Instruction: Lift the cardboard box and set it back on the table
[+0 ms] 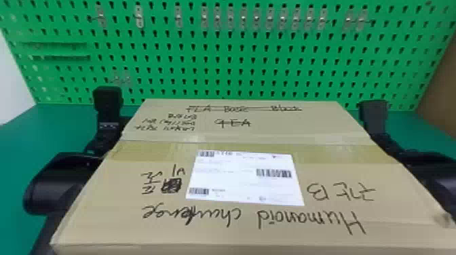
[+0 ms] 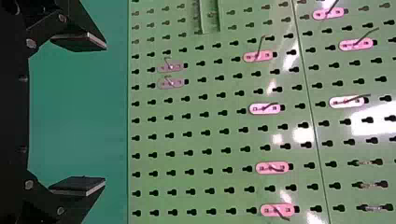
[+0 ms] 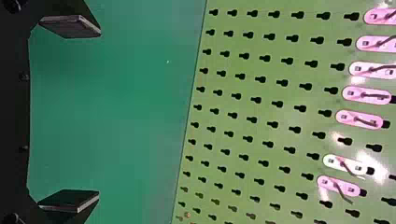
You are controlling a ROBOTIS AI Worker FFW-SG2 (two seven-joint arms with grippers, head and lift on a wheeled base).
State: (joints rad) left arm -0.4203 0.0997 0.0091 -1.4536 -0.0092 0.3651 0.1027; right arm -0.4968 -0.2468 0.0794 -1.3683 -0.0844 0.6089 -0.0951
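two arms flank cardboard box [image 1: 101, 217], wrists low against its sides, contact partly hidden. left gripper [image 1: 107, 96] just beside box's far left corner, pointing forward to pegboard [image 1: 220, 62]; right gripper [image 1: 374, 108] likewise at far right corner. both grippers spread wide, nothing between fingers. box between arms, above table [image 1: 20, 145], label [image 1: 246, 178] up; underside hidden, cannot tell whether raised.

Both grippers [image 1: 108, 96] spread, seemingly forward-facing
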